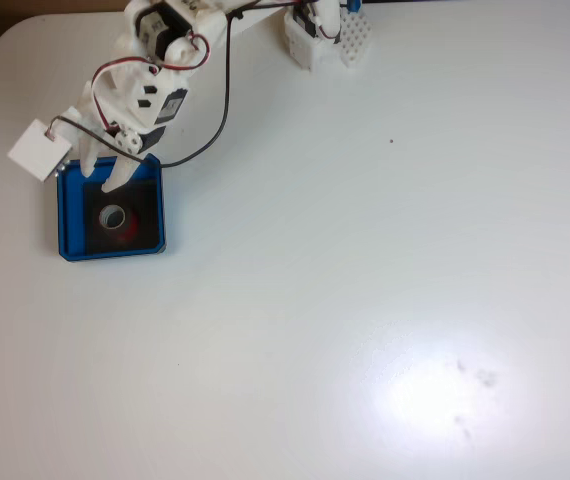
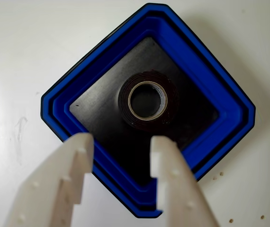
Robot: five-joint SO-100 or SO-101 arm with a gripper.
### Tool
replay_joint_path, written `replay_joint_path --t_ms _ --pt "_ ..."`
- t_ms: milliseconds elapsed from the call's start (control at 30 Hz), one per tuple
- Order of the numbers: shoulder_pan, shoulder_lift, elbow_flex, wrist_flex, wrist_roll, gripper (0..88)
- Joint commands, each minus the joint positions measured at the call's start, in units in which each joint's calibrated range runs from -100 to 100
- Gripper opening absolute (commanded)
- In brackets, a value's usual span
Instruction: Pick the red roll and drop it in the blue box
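Roll [image 2: 148, 100] inside box [image 2: 206, 71], tool [image 2: 121, 144] above.

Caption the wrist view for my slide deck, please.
Open gripper above the blue box, with the red roll lying flat inside.

The bench [image 1: 365, 250] is a white surface with a rounded corner at the upper left of the fixed view. A small white breadboard-like block [image 1: 355, 38] stands at the top edge of that view, centre-right. A dark speck [image 1: 391, 141] lies right of centre. Faint smudges [image 1: 475, 380] sit at the lower right. In the wrist view, brown crumbs [image 2: 229, 221] dot the lower right.
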Motion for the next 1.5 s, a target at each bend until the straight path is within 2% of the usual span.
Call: replay_joint_path --t_ms 0,133,433,633,867,1267,1400,1467 --pt "-0.21 -9.81 5.98 -0.51 -0.29 11.5" --pt "-0.21 -20.27 18.02 -2.65 -0.11 11.5" --pt "-2.75 -48.28 58.09 -26.83 0.15 11.6" --pt "-8.13 -65.92 82.35 -36.15 0.24 11.7" --pt "-11.16 -79.13 97.99 -37.06 0.24 12.3" --pt "-11.45 -99.53 117.75 -37.06 0.24 12.3" --pt "-11.94 -101.12 120.45 -36.40 0.41 12.3" --pt "-15.26 -101.12 120.45 -36.23 0.50 12.3"
